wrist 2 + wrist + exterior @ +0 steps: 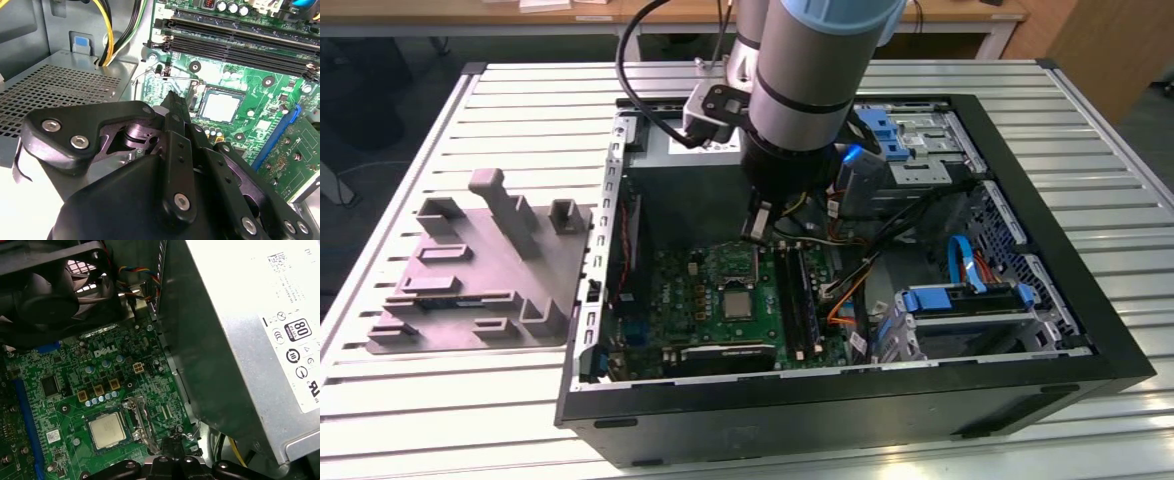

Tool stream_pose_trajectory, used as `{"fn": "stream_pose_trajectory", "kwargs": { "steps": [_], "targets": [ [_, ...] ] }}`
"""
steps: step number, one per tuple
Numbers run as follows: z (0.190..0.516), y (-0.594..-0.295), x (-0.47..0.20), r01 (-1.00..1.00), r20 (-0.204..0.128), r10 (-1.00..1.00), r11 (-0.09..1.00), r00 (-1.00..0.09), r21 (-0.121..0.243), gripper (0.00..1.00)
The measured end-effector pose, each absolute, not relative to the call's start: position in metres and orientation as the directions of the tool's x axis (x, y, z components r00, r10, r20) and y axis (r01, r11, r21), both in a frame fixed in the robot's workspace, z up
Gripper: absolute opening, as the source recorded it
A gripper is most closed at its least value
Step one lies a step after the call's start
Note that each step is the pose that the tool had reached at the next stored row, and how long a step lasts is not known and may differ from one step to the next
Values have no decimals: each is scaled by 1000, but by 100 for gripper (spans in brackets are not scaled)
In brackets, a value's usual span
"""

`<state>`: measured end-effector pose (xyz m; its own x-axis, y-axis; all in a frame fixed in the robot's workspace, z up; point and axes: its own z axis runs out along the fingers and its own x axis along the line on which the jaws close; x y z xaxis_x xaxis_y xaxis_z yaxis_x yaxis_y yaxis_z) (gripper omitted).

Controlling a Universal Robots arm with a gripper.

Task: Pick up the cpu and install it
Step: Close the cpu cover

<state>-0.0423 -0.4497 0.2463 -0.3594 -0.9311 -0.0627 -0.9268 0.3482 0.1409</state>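
silvery-grey and square with a pale rim, the flat cpu (106, 430) is sitting in its socket on the green motherboard (65, 405), in the lower left of the first wrist view. in the second wrist view the same chip (221, 107) is lying right of centre, framed by the socket's dark border. in the exterior view it (736, 303) is showing just below the middle of the frame, inside the open black computer case (1067, 300), which is resting on a white slatted metal table (440, 400).

the black gripper (176, 102) is hanging just beside the socket, its fingers pressed together with nothing between them and their tip close to the thin wire socket lever (175, 77). it is not touching the chip. in the first wrist view the gripper tip (174, 442) is poking up from the bottom edge, near the socket's open metal frame (137, 416).

a large grey metal box with a white label (240, 340) is taking up the right half of the first wrist view, and a black round fan (50, 295) is sitting in the upper left. in the exterior view the grey and blue robot arm (814, 80) is reaching down from the top centre into the case, and a grey plastic fixture tray (480, 270) is lying at the left on the table.
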Motion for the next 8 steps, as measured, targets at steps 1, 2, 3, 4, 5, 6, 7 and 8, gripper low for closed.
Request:
{"fn": "stream_pose_trajectory", "kwargs": {
  "steps": [1,2,3,4,5,6,7,8],
  "targets": [
    [246,-450,-42,-927,-63,-931,348,-359,141,11],
    [246,-451,-42,-927,-63,-931,348,-359,141,11],
    [246,-451,-42,-927,-63,-931,348,-359,141,11],
    [246,-451,-42,-927,-63,-931,348,-359,141,11],
    [246,-452,-42,-927,-63,-931,348,-359,141,11],
    [246,-452,-42,-927,-63,-931,348,-359,141,11],
    [246,-452,-42,-927,-63,-931,348,-359,141,11],
    [246,-453,-42,-927,-63,-931,348,-359,141,11]
  ]
}}
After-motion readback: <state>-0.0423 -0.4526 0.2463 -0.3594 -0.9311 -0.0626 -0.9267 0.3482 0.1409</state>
